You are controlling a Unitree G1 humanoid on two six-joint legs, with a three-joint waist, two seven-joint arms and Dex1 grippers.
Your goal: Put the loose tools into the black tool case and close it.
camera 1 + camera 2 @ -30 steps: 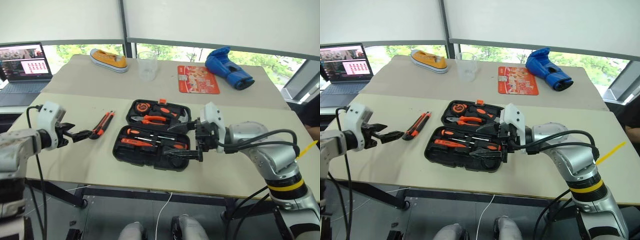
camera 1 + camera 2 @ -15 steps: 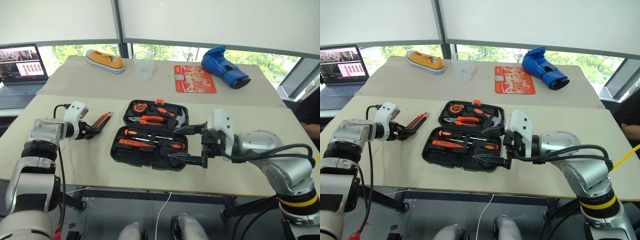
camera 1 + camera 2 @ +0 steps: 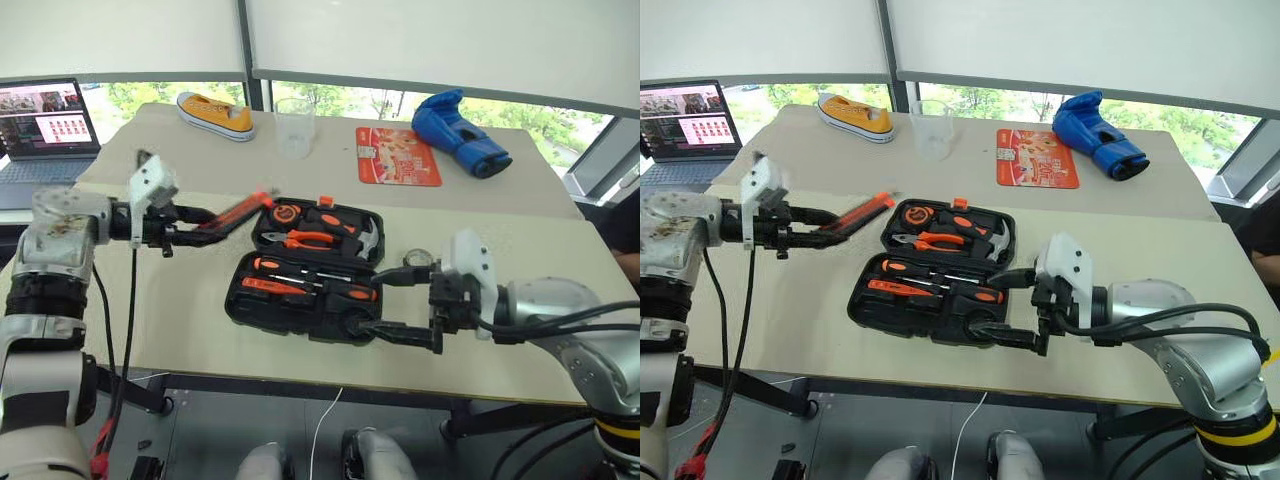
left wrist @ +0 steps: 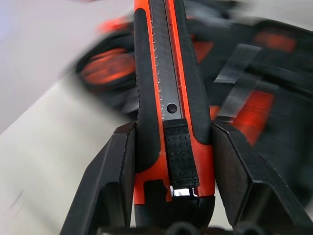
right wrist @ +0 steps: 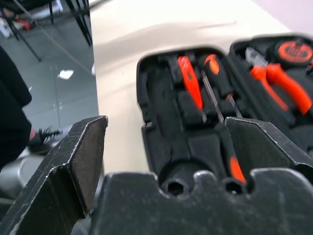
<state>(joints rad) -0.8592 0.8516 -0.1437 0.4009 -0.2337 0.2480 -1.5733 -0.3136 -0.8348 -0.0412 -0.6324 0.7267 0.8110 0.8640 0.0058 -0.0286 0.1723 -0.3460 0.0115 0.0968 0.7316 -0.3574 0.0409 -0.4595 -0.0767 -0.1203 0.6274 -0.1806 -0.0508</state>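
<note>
Beige table (image 3: 150, 300), laptop (image 3: 45, 120), shoe (image 3: 215, 112), cup (image 3: 294, 128), glove (image 3: 460, 135)

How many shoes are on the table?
1: a yellow shoe lies on the far table, left of the clear cup and right of the laptop. I can't see any others.

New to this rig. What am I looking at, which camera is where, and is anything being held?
It is a two-armed humanoid robot. The two wide pictures come from a stereo camera in its head, looking down over a table. The two close pictures come from cameras on each wrist, looking along that gripper's fingers.

The left gripper holds an orange-black utility knife in the air beside the open black tool case, which already holds screwdrivers, pliers and a hammer. The right gripper is open and holds nothing, at the case's near right corner.

Further back: a laptop, a yellow shoe, a clear cup, a red card, a blue glove.
</note>
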